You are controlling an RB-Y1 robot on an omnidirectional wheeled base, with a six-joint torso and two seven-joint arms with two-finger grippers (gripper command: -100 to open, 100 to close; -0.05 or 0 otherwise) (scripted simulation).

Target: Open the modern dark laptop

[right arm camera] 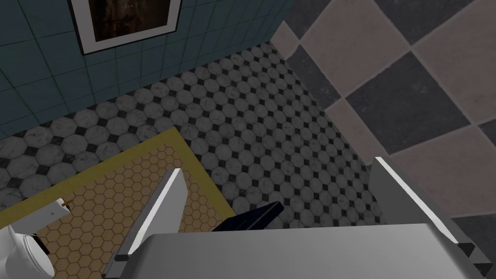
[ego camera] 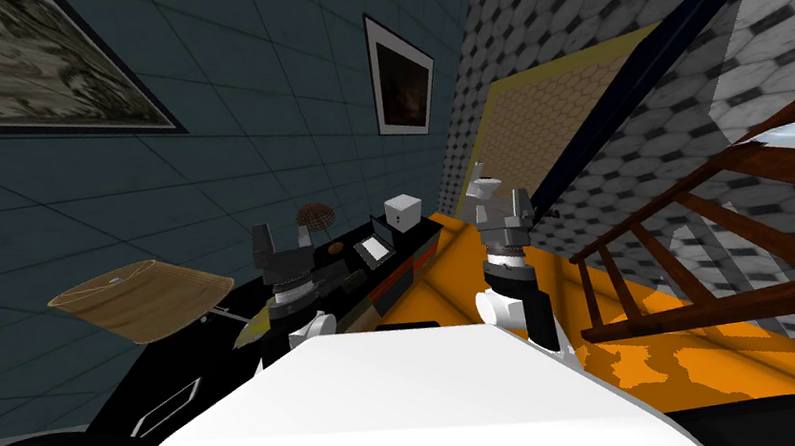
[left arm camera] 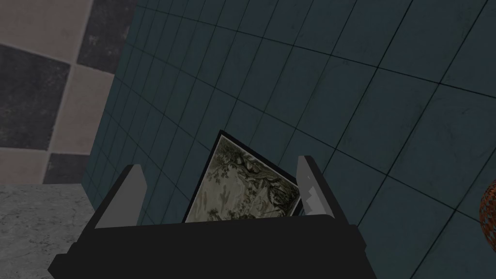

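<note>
Apparently laptop | between left gripper and right gripper | both spread

Laptop tiny, lid angle unclear; toilet edge-cropped

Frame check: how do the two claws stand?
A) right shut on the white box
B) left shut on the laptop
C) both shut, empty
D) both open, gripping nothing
D: in the wrist views the left claw and the right claw each have their fingers spread wide apart, with nothing pressed between them.
</note>
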